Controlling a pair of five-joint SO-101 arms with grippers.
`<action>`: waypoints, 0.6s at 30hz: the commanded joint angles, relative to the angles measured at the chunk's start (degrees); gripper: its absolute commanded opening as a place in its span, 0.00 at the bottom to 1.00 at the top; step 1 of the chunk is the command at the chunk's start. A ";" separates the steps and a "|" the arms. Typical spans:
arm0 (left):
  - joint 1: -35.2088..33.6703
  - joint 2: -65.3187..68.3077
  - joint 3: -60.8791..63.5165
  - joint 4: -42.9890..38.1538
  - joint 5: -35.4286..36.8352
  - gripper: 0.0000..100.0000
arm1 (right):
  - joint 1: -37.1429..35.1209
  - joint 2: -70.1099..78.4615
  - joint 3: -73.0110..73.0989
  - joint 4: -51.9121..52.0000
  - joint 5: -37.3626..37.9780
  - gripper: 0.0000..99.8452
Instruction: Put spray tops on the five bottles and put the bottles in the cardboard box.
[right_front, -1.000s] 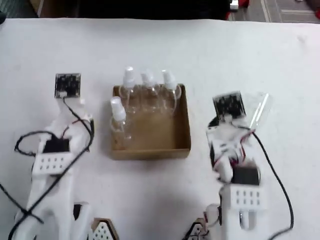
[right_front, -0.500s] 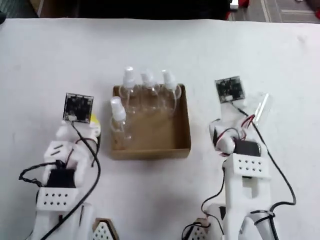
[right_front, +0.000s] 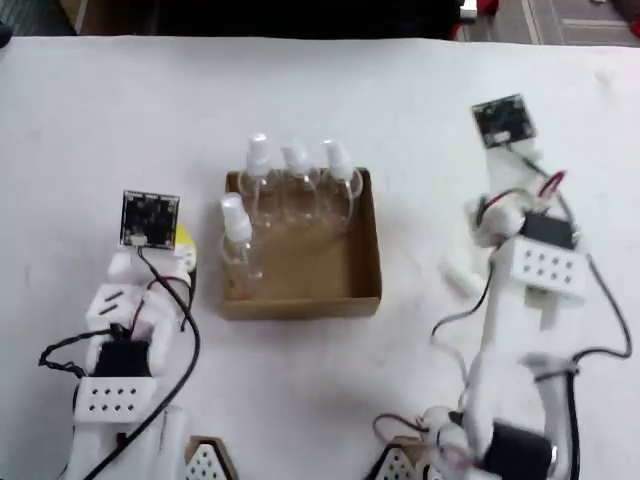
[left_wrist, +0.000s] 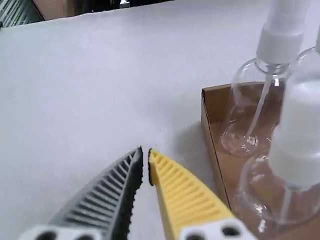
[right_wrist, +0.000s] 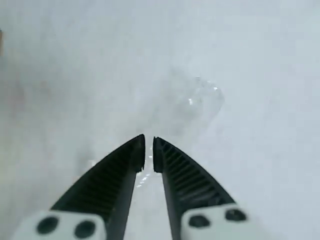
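The cardboard box (right_front: 365, 250) sits mid-table. It holds several clear bottles with white spray tops: three along its back wall (right_front: 297, 185) and one at its left side (right_front: 238, 240). My left gripper (left_wrist: 145, 153), grey and yellow, is shut and empty just left of the box (left_wrist: 212, 130), beside the bottles (left_wrist: 280, 45). My right gripper (right_wrist: 148, 142) is shut low over the table. A clear bottle (right_wrist: 200, 100) lies just beyond its tips. The right arm (right_front: 545, 262) stretches to the back right of the box.
A small white piece (right_front: 458, 278) lies on the table between the box and the right arm. Cables trail from both arms. The white table (right_front: 330, 90) runs on behind the box to its far edge.
The right arm has swung out from the front toward the back right. The left arm pulled back toward the front, then held still.
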 joint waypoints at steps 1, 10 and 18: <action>-0.75 -1.19 -0.53 -1.49 -0.35 0.02 | 7.08 11.30 -15.30 0.40 10.73 0.02; -0.75 -1.19 -0.53 -1.49 -0.35 0.02 | 11.74 24.48 -29.19 0.66 28.66 0.02; 0.57 -1.10 -0.53 -1.58 -0.44 0.02 | 6.64 23.52 -29.27 -0.13 28.92 0.02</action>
